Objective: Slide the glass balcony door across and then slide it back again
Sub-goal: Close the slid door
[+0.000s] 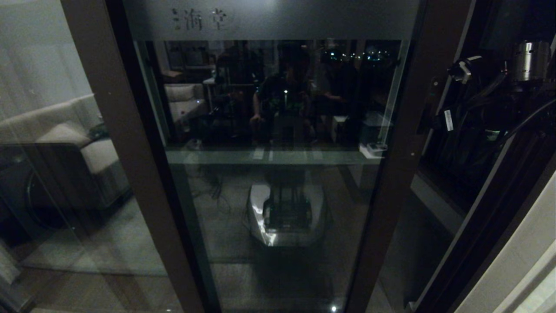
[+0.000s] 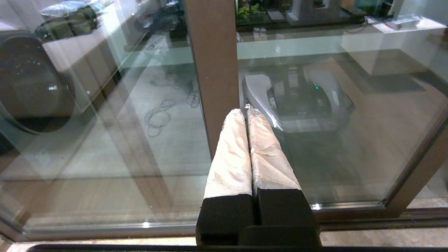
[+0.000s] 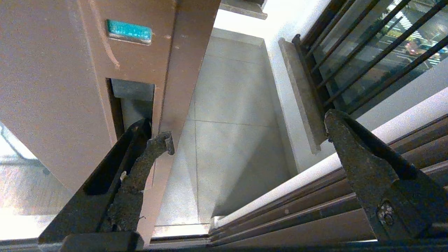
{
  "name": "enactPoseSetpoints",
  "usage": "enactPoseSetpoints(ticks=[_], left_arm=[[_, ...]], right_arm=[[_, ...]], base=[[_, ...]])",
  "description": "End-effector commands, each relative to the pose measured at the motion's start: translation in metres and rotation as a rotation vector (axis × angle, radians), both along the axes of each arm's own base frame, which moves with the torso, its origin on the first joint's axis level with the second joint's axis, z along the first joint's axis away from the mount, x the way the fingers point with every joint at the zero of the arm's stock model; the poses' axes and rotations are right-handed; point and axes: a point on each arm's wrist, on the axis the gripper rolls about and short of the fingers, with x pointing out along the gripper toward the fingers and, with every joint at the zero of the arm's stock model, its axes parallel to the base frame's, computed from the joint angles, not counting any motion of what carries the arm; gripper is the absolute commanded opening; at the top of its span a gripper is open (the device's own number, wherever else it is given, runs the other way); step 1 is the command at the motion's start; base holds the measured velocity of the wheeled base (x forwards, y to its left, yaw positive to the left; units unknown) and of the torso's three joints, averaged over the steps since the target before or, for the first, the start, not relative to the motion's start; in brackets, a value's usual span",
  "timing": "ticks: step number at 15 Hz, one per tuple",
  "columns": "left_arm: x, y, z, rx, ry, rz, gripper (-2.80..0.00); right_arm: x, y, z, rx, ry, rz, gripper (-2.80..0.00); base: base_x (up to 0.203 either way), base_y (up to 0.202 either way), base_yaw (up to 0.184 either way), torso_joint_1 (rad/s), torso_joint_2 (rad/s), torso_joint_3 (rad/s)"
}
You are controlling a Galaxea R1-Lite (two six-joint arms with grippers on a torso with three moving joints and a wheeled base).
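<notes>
One sliding panel fills the head view: the glass balcony door [image 1: 278,143], its right stile [image 3: 87,70] beside an open gap onto the balcony floor. The right gripper [image 3: 245,140], jaws wide, has one finger in the recessed handle [image 3: 133,101], apparently mid-slide; next comes a steady sideways pull. The left gripper [image 2: 248,147], fingers pressed together, idles in front of the glass.

Glass balcony door [image 1: 278,108]: dark brown frame, clear glass, grey frosted top strip [image 1: 269,19] bearing dark Chinese characters. Door stile [image 3: 70,70]: reddish brown, with a small teal label [image 3: 128,31] and a grey recess [image 3: 134,101]. Left gripper [image 2: 246,112]: black body, fingers [image 2: 231,154] wrapped in white, wrinkled material. Right gripper [image 3: 248,133]: black, rough-textured grey pads. Balcony floor [image 3: 227,105]: pale grey tiles. Window bars [image 3: 367,45]: black.
</notes>
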Motion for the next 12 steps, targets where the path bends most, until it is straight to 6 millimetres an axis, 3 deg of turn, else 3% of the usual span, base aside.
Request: enactPoseSetpoints(ticks=[1, 12], left_arm=[[0.0001, 0.0, -0.0004, 0.001, 0.001, 0.0, -2.8], [0.0001, 0.0, -0.0006, 0.001, 0.002, 0.0, -2.8]], right_arm=[[0.0012, 0.0007, -0.0016, -0.002, 0.005, 0.003, 0.0], [0.0028, 0.0, -0.004, -0.012, 0.014, 0.005, 0.0]], base=[[0.0, 0.0, 0.0, 0.0, 0.0, 0.0], [0.0, 0.0, 0.0, 0.0, 0.0, 0.0]])
